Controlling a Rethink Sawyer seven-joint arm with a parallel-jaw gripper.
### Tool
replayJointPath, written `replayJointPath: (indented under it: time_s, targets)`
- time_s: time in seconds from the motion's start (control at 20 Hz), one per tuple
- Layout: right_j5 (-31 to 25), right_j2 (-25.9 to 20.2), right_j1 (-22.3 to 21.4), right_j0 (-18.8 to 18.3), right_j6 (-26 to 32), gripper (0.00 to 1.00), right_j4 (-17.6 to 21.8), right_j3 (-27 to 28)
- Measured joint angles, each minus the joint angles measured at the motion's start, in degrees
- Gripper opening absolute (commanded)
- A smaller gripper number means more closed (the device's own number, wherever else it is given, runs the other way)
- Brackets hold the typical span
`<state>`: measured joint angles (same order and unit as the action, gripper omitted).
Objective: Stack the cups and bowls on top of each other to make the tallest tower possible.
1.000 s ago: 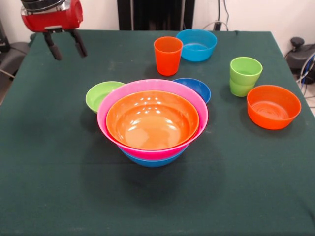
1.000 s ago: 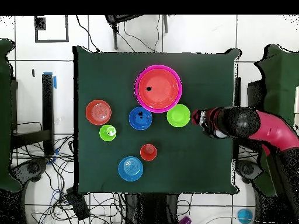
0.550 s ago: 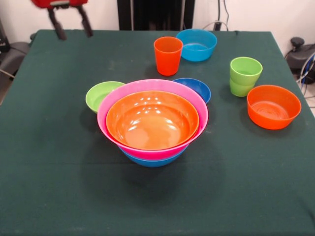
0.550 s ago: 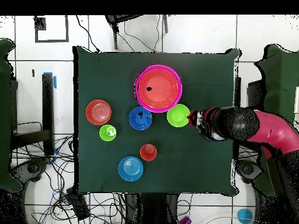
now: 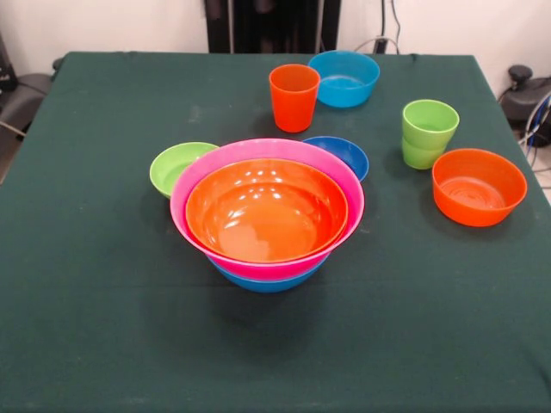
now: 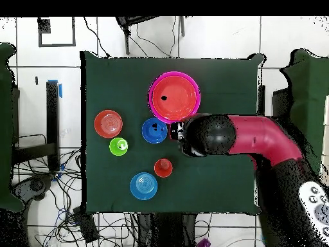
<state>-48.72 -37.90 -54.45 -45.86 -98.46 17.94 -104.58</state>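
1. Three large bowls sit nested in the middle of the green table (image 5: 86,327): a blue bowl (image 5: 267,282) at the bottom, a pink bowl (image 5: 200,179) in it, and an orange bowl (image 5: 267,211) inside the pink one. This low tower (image 6: 174,98) stands upright, with its open side up.
2. Just beside the tower on the front view's left is a small lime green bowl (image 5: 176,165), touching or nearly touching the pink rim.
3. A small dark blue bowl (image 5: 343,153) sits right behind the tower, partly hidden by the pink rim.
4. Farther back stands an orange cup (image 5: 294,96), upright, with a light blue bowl (image 5: 344,77) close beside it toward the far edge.
5. On the front view's right, two lime green cups (image 5: 429,133) are stacked one in the other, upright. Near them, a little closer to the camera, is a smaller orange bowl (image 5: 479,186), standing apart from the cups.
6. The front view shows no arm. In the overhead view the red and black arm (image 6: 257,138) reaches in from the right, and its dark end lies over the place beside the tower where the lime green bowl is, hiding that bowl from above.
7. The gripper (image 6: 183,134) is seen only from above as a dark mass; I cannot tell how its jaws stand.
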Motion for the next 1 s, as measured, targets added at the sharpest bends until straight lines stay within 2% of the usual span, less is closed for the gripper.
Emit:
replayJointPath:
  time_s: [0.15,0.4,0.65,1.0]
  targets:
    - [0.0,1.4,-2.5,5.0,-3.8,1.00,-2.2,-0.8]
    - [0.0,3.1,-4.3,9.5,-9.0,1.00,-4.1,-0.9]
    - [0.0,4.2,-4.7,11.5,-11.6,1.00,-4.5,-0.9]
    - [0.0,7.1,-3.2,11.8,-11.8,1.00,-3.6,-0.2]
